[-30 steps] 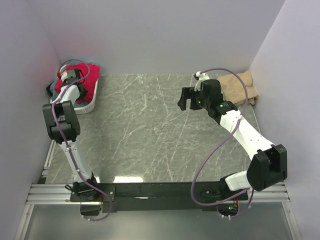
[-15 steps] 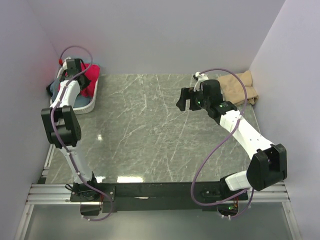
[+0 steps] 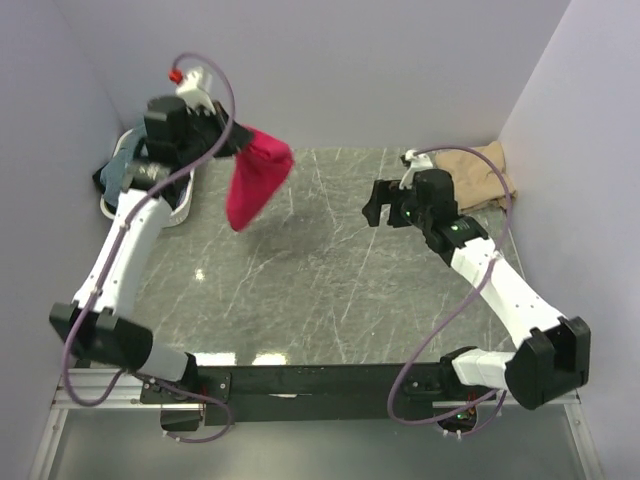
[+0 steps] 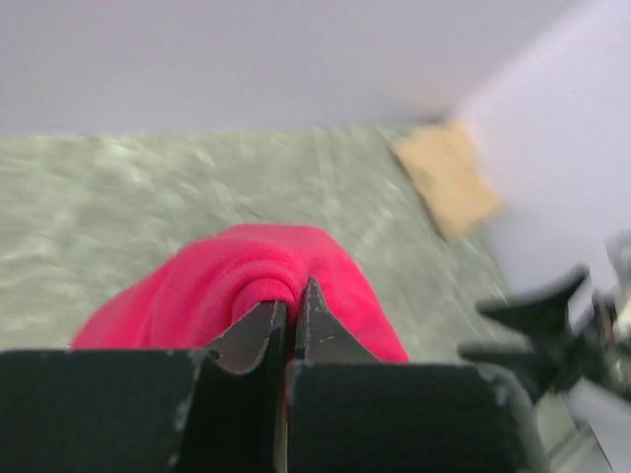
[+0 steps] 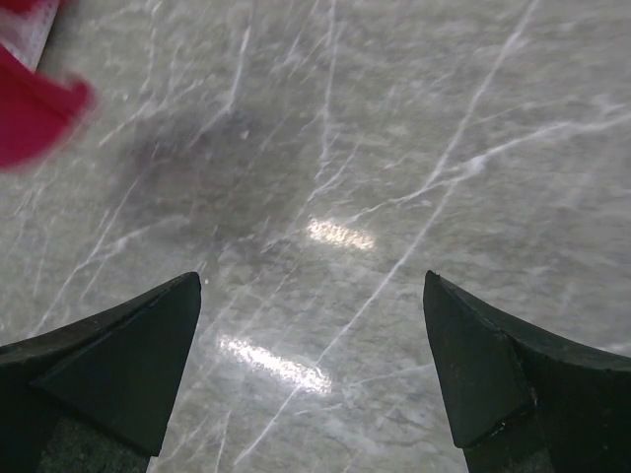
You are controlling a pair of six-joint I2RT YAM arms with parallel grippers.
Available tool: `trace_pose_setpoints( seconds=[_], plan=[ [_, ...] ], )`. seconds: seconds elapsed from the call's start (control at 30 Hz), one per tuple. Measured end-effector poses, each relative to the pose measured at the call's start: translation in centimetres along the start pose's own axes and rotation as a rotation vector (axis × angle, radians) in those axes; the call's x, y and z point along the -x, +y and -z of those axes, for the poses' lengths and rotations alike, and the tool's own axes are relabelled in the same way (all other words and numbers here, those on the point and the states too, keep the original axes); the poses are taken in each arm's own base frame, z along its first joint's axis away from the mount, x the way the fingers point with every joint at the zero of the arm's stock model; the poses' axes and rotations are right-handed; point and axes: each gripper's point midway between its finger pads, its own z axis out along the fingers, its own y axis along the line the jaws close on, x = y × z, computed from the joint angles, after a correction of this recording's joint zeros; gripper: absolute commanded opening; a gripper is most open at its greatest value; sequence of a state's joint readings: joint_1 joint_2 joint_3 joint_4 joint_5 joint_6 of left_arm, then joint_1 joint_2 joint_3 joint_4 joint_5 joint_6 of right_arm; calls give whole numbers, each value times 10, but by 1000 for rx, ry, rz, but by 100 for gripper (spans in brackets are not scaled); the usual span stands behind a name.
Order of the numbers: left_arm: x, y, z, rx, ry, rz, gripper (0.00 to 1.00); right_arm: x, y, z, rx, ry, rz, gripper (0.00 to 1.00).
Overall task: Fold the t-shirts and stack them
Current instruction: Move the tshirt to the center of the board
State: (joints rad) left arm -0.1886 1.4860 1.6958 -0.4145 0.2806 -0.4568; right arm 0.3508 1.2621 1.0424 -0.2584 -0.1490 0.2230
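Left gripper (image 3: 228,140) clamping crimson t-shirt (image 3: 255,180), dangling it above table (image 3: 320,300) at 11 o'clock; right gripper (image 3: 380,208) hovering wide open, empty, by tan t-shirt (image 3: 482,172) at 2 o'clock. Pickup step in hand; next move likely calling for laying shirt flat mid-table

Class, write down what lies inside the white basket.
A teal shirt shows at the left edge of the basket. The left arm crosses over it and covers the rest of its inside.
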Motion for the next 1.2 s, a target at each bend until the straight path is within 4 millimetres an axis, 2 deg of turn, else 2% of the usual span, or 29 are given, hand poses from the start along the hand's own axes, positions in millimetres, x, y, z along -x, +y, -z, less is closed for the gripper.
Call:
trace_pose_setpoints(
  seconds=[0.07, 0.17, 0.2, 0.23, 0.27, 0.3, 0.33, 0.37, 0.43, 0.5, 0.6, 0.67, 0.73, 0.83, 0.87, 0.9, 0.93, 1.0, 1.03, 1.07, 1.13, 1.17, 1.2],
  plan=[
    [-36, -18, 8, -78, 62, 3, 1, 10, -3, 13, -32, -42, 3, 100],
    [-109, -25, 15, -134, 206, 38, 1, 26, -5, 35, -62, -114, 7, 100],
    [-140, -25, 15, -139, 274, 54, 8, 32, -6, 44, -74, -141, 7, 100],
    [-172, -26, 14, -144, 344, 65, 19, 36, -7, 52, -86, -165, 4, 100],
    [-204, -27, 14, -147, 413, 73, 52, 40, -8, 60, -99, -190, 2, 100],
    [-229, -28, 15, -147, 471, 76, 62, 43, -9, 67, -111, -212, -2, 100],
    [-261, -31, 19, -148, 544, 78, 76, 44, -11, 73, -121, -225, -8, 100],
    [-287, -33, 22, -138, 604, 78, 99, 43, -12, 77, -127, -236, -12, 100],
    [-322, -34, 29, -111, 678, 66, 99, 39, -12, 79, -127, -233, -20, 100],
    [-336, -29, 33, -70, 699, 57, 99, 31, -11, 75, -114, -208, -32, 100],
    [-328, -13, 25, 19, 639, 43, 99, 10, -6, 58, -71, -135, -54, 100],
    [-321, -2, 22, 79, 597, 30, 100, -17, -3, 43, -40, -47, -72, 100],
    [-313, 8, 19, 134, 554, 14, 94, -43, 2, 32, -10, 34, -86, 100],
    [-307, 17, 16, 186, 518, -1, 50, -79, 13, 20, 50, 145, -113, 100],
    [-307, 19, 16, 198, 512, -1, 31, -86, 16, 18, 70, 166, -122, 100],
    [-306, 20, 15, 207, 507, 3, 29, -91, 19, 16, 85, 179, -131, 100],
    [-306, 21, 14, 207, 504, -4, 31, -99, 22, 14, 100, 197, -145, 100],
    [-310, 23, 10, 210, 509, 0, 48, -107, 24, 10, 115, 220, -162, 100],
    [-314, 23, 8, 209, 520, 0, 66, -110, 25, 9, 117, 228, -170, 100],
    [-320, 25, 6, 208, 536, 0, 77, -112, 25, 8, 117, 234, -176, 100],
    [-332, 27, 4, 205, 574, -4, 84, -113, 25, 7, 116, 234, -181, 100],
    [-338, 28, 4, 205, 592, -4, 94, -112, 25, 7, 116, 232, -182, 100],
    [-341, 29, 4, 204, 603, -8, 94, -112, 24, 6, 112, 230, -181, 100]
  ],
)
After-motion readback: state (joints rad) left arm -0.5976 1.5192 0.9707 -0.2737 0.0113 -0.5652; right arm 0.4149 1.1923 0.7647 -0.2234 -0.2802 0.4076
